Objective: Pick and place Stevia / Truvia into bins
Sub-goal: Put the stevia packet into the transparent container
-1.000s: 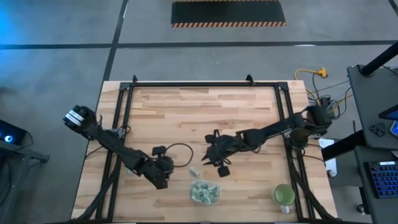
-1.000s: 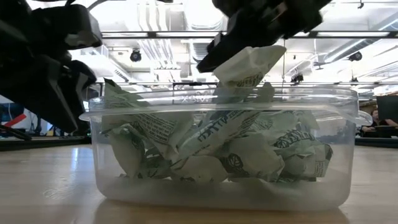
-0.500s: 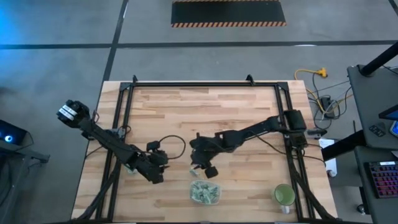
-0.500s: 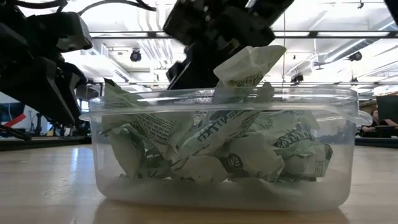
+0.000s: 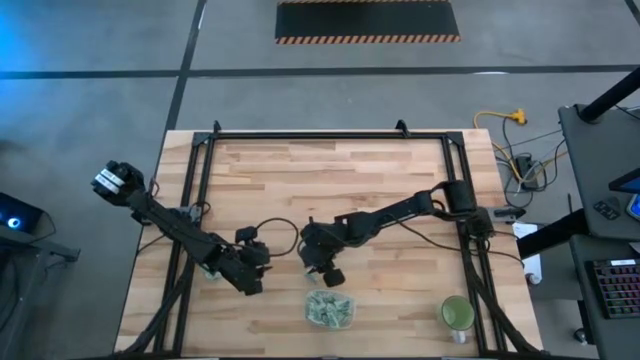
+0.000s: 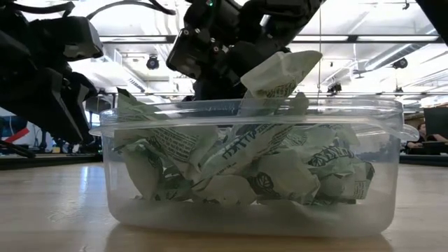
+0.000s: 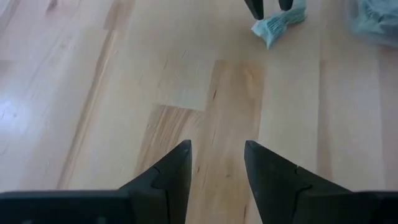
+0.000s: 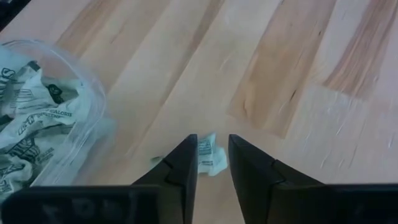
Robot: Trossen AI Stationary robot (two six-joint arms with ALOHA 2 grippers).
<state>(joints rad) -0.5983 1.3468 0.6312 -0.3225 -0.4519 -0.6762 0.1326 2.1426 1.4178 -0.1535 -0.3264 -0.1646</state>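
Observation:
A clear plastic bin (image 5: 328, 308) near the table's front edge holds several crumpled pale green and white Stevia sachets (image 6: 245, 168); one stands up above the rim (image 6: 280, 73). A single loose sachet (image 8: 209, 155) lies flat on the wood just beyond the bin. My right gripper (image 5: 318, 270) slants down over it, open, with one fingertip on each side. My left gripper (image 5: 250, 283) hovers open over bare wood to the left, and in its wrist view the loose sachet (image 7: 278, 23) shows farther off. My right gripper slants down from the table's right, and its fingertips (image 8: 189, 149) stand close on either side of the loose sachet, which lies flat on the table. I cannot tell whether they touch it.
A round green cup (image 5: 456, 313) stands at the front right corner. A black frame (image 5: 200, 150) runs along the table's left, far and right sides. Bare wood (image 5: 330, 180) fills the far half of the table.
My right gripper has swung toward the table's left and near edge and gone down, ending over the loose sachet beside the bin. My left gripper has drawn back a little toward the left. The bin and its sachets have stayed put.

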